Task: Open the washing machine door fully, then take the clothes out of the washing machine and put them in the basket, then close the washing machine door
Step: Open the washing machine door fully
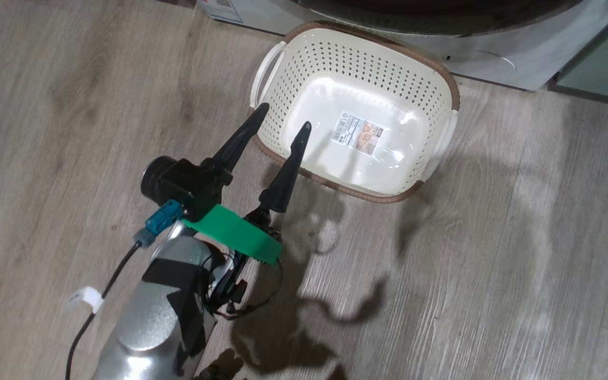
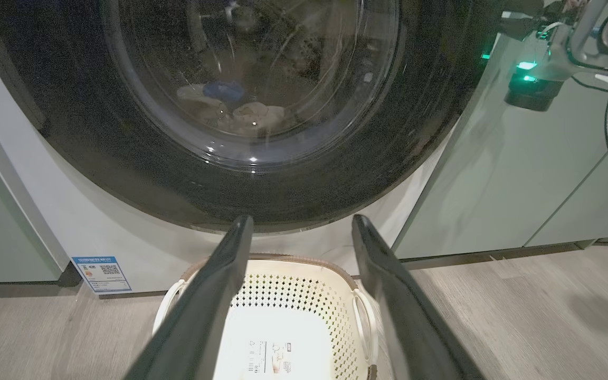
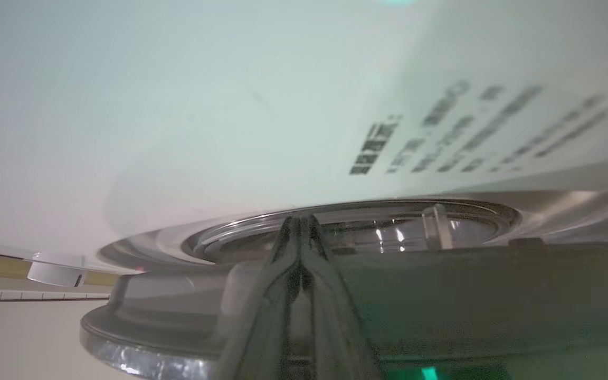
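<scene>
You'd barely started: washing machine door (image 2: 251, 200) stood partly open, clothes (image 2: 251, 113) inside, basket (image 1: 346, 58) empty at one o'clock from your left claw (image 1: 285, 116) — spread wide; right claw (image 3: 298, 221) was pinched closed.

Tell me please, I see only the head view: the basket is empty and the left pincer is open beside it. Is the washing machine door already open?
Observer: Yes, partly. In the right wrist view the washing machine door stands ajar, with a gap between it and the washing machine.
Operator: Are the clothes inside?
Observer: Yes. The clothes lie low in the drum, seen through the door.
Operator: And what does the right pincer do?
Observer: The right pincer is shut with nothing between its fingers, its tips close to the door.
</scene>
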